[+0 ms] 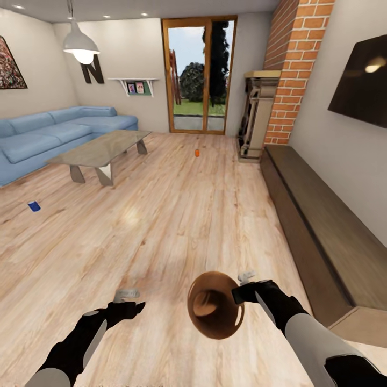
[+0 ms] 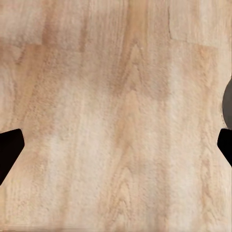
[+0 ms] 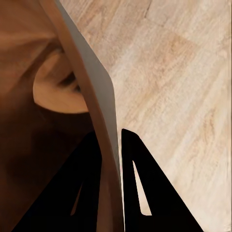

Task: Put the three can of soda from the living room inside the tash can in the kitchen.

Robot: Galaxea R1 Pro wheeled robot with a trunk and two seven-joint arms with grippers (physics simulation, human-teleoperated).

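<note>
With our right gripper (image 1: 240, 294) pinched on the rim of the tash can (image 1: 214, 312) and our left gripper (image 1: 141, 307) spread empty, the blue can (image 1: 34, 206) lies on the wood floor (image 1: 177, 215) far ahead-left, nearer the left arm.

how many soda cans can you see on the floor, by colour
orange-red cylindrical soda can: 1
dark blue cylindrical soda can: 1
total: 2
</note>
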